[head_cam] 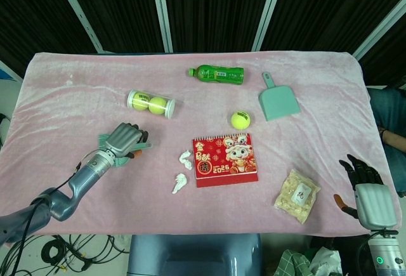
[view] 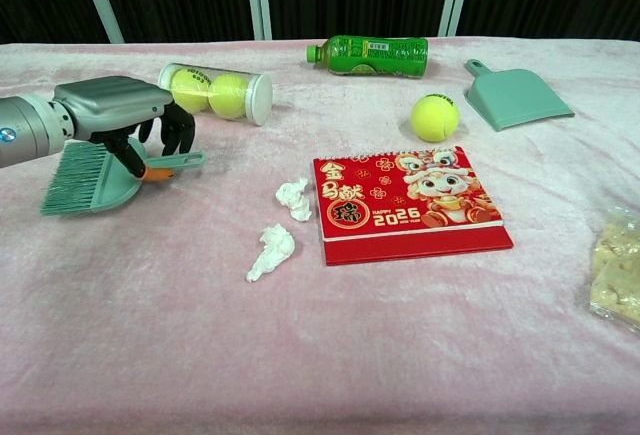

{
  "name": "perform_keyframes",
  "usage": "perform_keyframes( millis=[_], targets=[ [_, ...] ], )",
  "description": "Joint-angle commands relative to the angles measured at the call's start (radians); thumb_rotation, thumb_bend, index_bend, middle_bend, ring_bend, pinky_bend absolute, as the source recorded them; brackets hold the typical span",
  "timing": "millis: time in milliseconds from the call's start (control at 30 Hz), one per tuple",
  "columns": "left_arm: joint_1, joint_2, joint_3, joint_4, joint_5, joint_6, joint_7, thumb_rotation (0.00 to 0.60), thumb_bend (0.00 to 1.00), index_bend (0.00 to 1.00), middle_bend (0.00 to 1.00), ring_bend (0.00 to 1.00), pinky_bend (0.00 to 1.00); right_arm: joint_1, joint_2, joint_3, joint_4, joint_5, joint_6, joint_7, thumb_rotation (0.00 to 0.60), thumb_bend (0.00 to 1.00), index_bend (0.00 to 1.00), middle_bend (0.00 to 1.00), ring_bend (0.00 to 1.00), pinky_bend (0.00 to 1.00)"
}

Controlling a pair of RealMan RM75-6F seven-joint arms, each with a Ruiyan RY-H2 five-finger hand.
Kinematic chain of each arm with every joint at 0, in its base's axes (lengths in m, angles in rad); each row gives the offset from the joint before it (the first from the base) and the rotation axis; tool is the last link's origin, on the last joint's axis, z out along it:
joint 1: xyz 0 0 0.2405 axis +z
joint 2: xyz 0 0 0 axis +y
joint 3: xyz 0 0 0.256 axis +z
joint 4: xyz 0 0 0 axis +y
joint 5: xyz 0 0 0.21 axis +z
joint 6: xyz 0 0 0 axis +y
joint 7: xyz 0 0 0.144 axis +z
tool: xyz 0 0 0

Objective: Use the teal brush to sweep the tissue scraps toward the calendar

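Note:
The teal brush (view: 85,176) lies low over the pink cloth at the left, bristles pointing left. My left hand (view: 120,105) grips its handle (view: 176,161) from above, fingers curled round it. In the head view that left hand (head_cam: 122,141) covers most of the brush (head_cam: 103,139). Two white tissue scraps (view: 294,198) (view: 271,251) lie just left of the red calendar (view: 405,203), well to the right of the brush. The head view shows the same scraps (head_cam: 185,158) (head_cam: 179,183) beside the calendar (head_cam: 226,159). My right hand (head_cam: 366,190) hangs off the table's front right corner, fingers apart, holding nothing.
A clear tube of tennis balls (view: 218,93) lies just behind the brush. To the tube's right are a green bottle (view: 370,55), a loose tennis ball (view: 434,117) and a teal dustpan (view: 515,97). A snack bag (view: 617,265) sits at the front right.

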Motion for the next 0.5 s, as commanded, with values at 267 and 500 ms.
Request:
perform_keyframes(
  millis=[267, 500],
  targets=[
    [-0.022, -0.029, -0.013, 0.011, -0.026, -0.047, 0.051, 0.600, 0.23, 0.30, 0.32, 0.13, 0.34, 0.001, 0.003, 0.000, -0.003, 0.005, -0.006, 0.002, 0.600, 0.17, 0.19, 0.09, 0.12, 0.18],
    [-0.020, 0.010, -0.051, -0.087, -0.114, -0.092, 0.155, 0.600, 0.16, 0.18, 0.17, 0.01, 0.25, 0.001, 0.005, 0.000, -0.005, 0.006, -0.007, 0.004, 0.600, 0.17, 0.19, 0.09, 0.13, 0.18]
  ],
)
